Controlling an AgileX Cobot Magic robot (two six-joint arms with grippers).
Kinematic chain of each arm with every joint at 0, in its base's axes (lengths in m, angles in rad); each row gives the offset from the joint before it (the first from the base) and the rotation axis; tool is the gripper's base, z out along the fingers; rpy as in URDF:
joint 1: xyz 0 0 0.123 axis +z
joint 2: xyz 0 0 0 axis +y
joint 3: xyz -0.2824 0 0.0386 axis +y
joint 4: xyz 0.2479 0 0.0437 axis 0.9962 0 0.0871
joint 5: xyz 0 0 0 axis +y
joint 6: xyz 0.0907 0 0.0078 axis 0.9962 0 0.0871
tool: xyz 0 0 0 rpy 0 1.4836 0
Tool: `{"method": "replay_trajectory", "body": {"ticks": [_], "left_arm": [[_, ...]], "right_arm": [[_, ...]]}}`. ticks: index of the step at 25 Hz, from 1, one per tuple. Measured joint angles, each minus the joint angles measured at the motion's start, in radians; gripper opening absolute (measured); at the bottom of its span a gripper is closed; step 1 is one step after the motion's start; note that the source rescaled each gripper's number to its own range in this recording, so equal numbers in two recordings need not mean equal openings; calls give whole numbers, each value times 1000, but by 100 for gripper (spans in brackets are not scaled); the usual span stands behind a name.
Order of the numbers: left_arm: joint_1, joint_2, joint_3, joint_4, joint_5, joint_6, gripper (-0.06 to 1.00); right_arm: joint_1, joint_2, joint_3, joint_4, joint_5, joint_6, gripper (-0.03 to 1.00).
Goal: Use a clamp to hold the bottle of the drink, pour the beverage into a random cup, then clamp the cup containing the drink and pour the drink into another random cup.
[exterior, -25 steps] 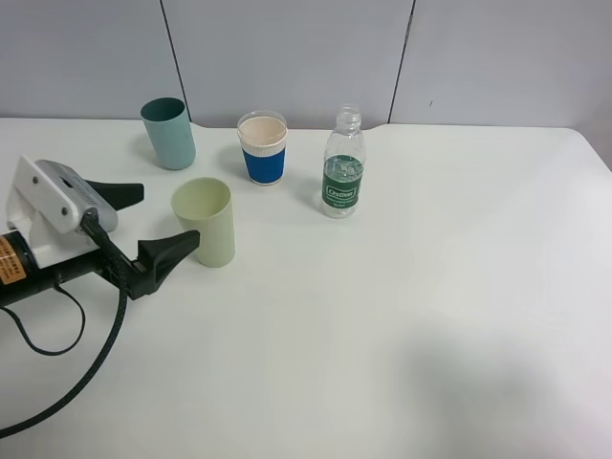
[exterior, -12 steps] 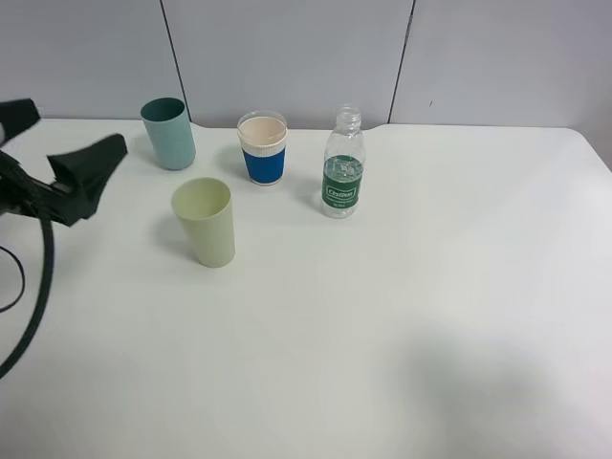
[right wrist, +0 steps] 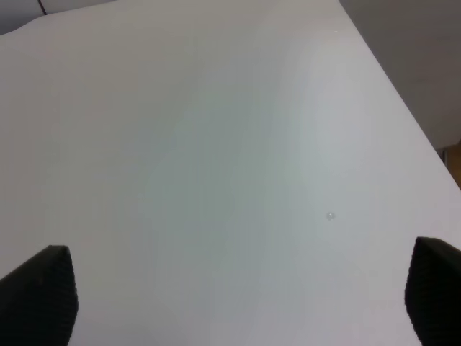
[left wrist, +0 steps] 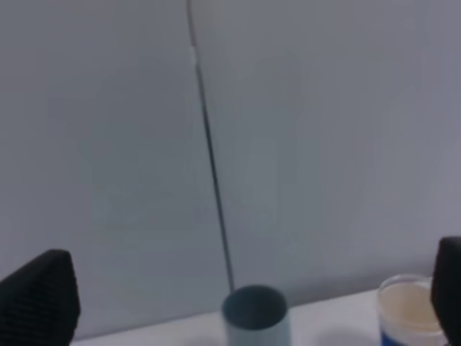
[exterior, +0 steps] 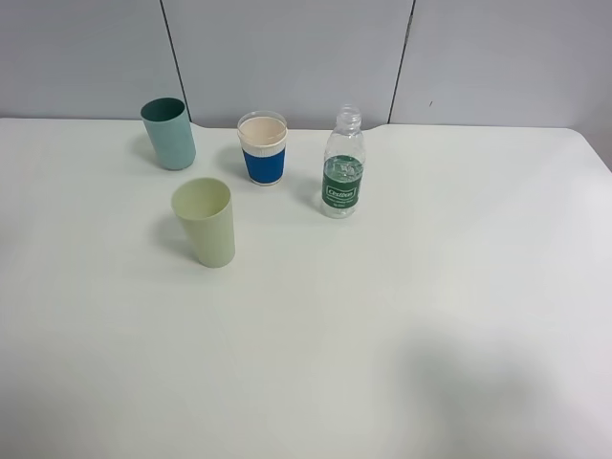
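A clear plastic bottle (exterior: 342, 163) with a green label stands uncapped at the back middle of the white table (exterior: 402, 316). A blue paper cup (exterior: 263, 148) stands left of it, a teal cup (exterior: 169, 133) farther left, and a pale green cup (exterior: 205, 222) nearer the front. Neither arm shows in the high view. In the left wrist view my left gripper (left wrist: 245, 303) is open, its fingertips (left wrist: 39, 295) wide apart, facing the teal cup (left wrist: 256, 317) and the blue cup (left wrist: 405, 310) from a distance. My right gripper (right wrist: 238, 295) is open over bare table.
A grey panelled wall (exterior: 287, 48) runs behind the table. The table's right edge (right wrist: 403, 101) shows in the right wrist view, with floor beyond it.
My left arm has drawn back leftwards from beside the pale green cup and left the high view. The cups and bottle have not moved.
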Motion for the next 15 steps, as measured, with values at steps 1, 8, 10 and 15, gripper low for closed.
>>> {"method": "replay_trajectory", "body": {"ticks": [1, 8, 10, 15], "left_arm": [[0, -24, -25, -1, 69, 0, 98], [0, -229, -146, -2, 514, -3, 98], [0, -290, -150, -2, 596, -3, 98], [0, -430, -151, -2, 785, -3, 98]], "right_arm": [[0, 0, 0, 0, 0, 0, 95], [0, 0, 0, 0, 0, 0, 95], [0, 0, 0, 0, 0, 0, 95], [0, 0, 0, 0, 0, 0, 95]]}}
